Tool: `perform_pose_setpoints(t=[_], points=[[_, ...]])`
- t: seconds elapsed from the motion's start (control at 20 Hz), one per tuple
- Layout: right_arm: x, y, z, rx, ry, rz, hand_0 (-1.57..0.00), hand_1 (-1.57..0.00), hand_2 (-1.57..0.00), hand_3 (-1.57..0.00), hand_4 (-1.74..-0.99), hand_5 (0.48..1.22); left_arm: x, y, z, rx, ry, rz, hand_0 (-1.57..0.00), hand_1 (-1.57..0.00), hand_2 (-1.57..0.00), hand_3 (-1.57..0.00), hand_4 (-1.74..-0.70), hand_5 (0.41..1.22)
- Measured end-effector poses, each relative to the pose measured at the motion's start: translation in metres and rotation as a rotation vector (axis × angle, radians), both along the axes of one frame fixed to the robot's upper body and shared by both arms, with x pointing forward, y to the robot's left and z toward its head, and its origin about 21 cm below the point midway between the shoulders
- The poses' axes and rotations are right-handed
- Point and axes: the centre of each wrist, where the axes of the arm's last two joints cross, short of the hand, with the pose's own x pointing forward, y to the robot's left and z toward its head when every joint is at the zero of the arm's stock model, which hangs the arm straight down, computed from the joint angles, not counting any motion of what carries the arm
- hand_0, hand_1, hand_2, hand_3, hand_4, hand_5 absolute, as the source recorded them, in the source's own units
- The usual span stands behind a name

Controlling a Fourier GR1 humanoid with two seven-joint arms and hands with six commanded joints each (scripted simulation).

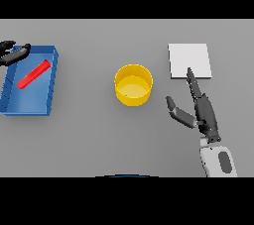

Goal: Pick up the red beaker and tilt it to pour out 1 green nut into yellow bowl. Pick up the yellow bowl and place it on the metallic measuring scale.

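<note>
The red beaker [34,74] lies on its side inside the blue tray [51,83] at the left of the grey surface [89,135], so the pouring looks finished; a faint green speck inside the yellow bowl [133,85] may be the nut, though it is too small to be sure. The step in hand appears to be picking up the bowl for the scale.

The right robot hand [198,110] hovers just to the right of the bowl, apart from it, one finger pointing forward toward the scale and thumb spread toward the bowl, holding nothing. One fingertip overlaps the near edge of the white, square measuring scale [188,60]. To do this well, the hand should come in level against the bowl's right wall, thumb on one side of the rim and fingers on the other, and close firmly before lifting. The bowl should stay upright through the carry so that nothing rolls out, and it should be set down flat in the middle of the scale plate, which lies near, up and to the right.

The left robot hand [14,53] sits at the tray's far left corner, fingers relaxed, gripping nothing.

Count: one beaker, one tray, one bowl, one scale, two robot hands.
</note>
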Motion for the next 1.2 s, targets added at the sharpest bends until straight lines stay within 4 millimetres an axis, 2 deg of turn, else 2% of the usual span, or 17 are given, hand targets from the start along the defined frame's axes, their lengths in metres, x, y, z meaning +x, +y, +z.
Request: perform_pose_setpoints(t=[0.2,0.25,0.3,0.35,0.45,0.6,0.85,0.95,1.2], points=[[-0.002,0.005,-0.001,-0.017,0.002,-0.011,0.0,0.0,0.0,0.0,-1.144,0.644,0.0,-0.004,0.003,0.044,-0.05,-0.012,-0.08,-0.07,-0.07,-0.07,-0.78,0.631],[0.0,0.005,0.005,-0.019,0.006,-0.017,0.0,0.0,0.0,0.0,-1.131,0.631,0.001,-0.006,0.003,0.04,-0.065,-0.014,-0.06,-0.06,-0.06,-0.06,-0.78,0.633],[0.003,0.007,0.005,-0.075,0.043,-0.034,0.0,0.0,0.0,0.0,-1.115,0.638,0.0,-0.009,0.006,0.023,-0.095,-0.027,-0.05,-0.05,-0.04,-0.05,-0.78,0.635],[0.003,0.008,0.005,-0.105,0.033,-0.009,0.0,0.0,0.0,0.0,-1.087,0.649,0.0,-0.009,0.004,0.006,-0.112,-0.029,-0.04,-0.04,-0.03,-0.04,-0.78,0.644],[0.012,0.009,0.011,-0.175,-0.003,0.09,0.0,0.0,0.0,0.0,-1.088,0.665,0.0,-0.012,0.004,-0.027,-0.142,-0.034,-0.03,-0.02,-0.02,-0.02,-0.79,0.657],[0.032,0.005,0.03,-0.433,-0.01,0.176,0.0,0.0,0.0,0.0,-1.128,0.637,-0.001,-0.015,0.003,-0.047,-0.151,-0.04,-0.01,-0.01,-0.01,-0.01,-0.8,0.673],[0.056,0.021,0.051,-0.795,-0.102,0.372,0.0,0.0,0.0,0.0,-1.152,0.632,-0.006,-0.015,-0.003,-0.073,-0.136,-0.042,0.0,0.0,0.0,0.0,-0.81,0.688],[0.066,0.029,0.055,-0.904,-0.134,0.458,0.0,0.0,0.0,0.0,-1.162,0.637,-0.004,-0.018,0.004,-0.075,-0.147,-0.051,0.0,0.0,0.0,0.0,-0.81,0.689],[0.088,0.05,0.055,-1.092,-0.176,0.619,0.0,0.0,0.0,0.0,-1.153,0.639,-0.008,-0.017,-0.002,-0.07,-0.137,-0.056,0.0,0.0,0.0,0.0,-0.81,0.695]])
